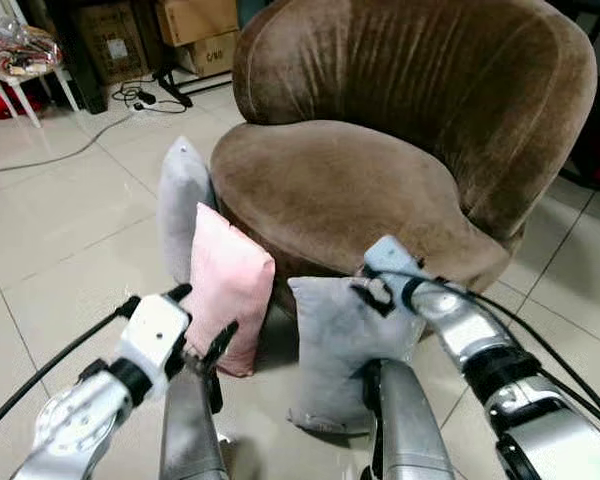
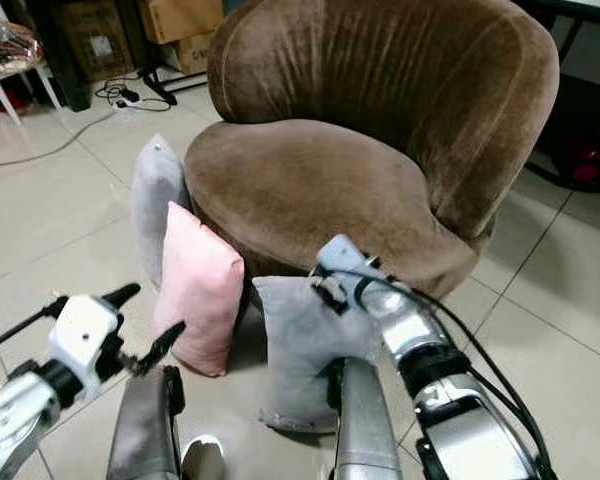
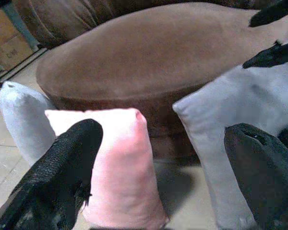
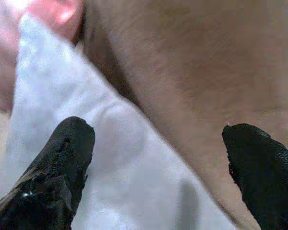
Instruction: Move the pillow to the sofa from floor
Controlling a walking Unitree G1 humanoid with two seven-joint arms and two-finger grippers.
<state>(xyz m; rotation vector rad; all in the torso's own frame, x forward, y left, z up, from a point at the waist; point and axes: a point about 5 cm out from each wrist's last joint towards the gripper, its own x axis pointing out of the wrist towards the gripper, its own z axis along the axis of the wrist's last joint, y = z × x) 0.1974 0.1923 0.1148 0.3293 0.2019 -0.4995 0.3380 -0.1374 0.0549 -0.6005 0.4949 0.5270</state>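
Brown velvet on the sofa [image 1: 380, 150], a round tub chair on pale floor tiles [image 1: 60, 230]. Three pillows stood upright on the floor against its front edge: a grey pillow [image 1: 183, 200] at the robot's far left, leaning on the seat's side; a pink pillow [image 1: 225, 285] just beside it and partly overlapping it; a second grey pillow [image 1: 345, 345] to the right of the pink one, under the seat's rim. None on the seat cushion yet.

Left gripper [image 1: 202, 330] held low in front of the pink pillow, fingers spread, one black fingertip [image 3: 62, 167] ahead of the pink fabric in the wrist view, the other [image 3: 264, 167] ahead of the second grey pillow; nothing pinched between them. Whether touching the pink pillow or just short of it, could not tell.

Right gripper [image 4: 158, 163] reached to the top of the second grey pillow near its upper right corner, close against the sofa's front. Fingers wide apart there, grey fabric and brown velvet seen between them, nothing clamped.

Cardboard boxes [image 1: 195, 25] and a black cable [image 1: 130, 100] lay on the tiles behind the sofa, well apart from the pillows.
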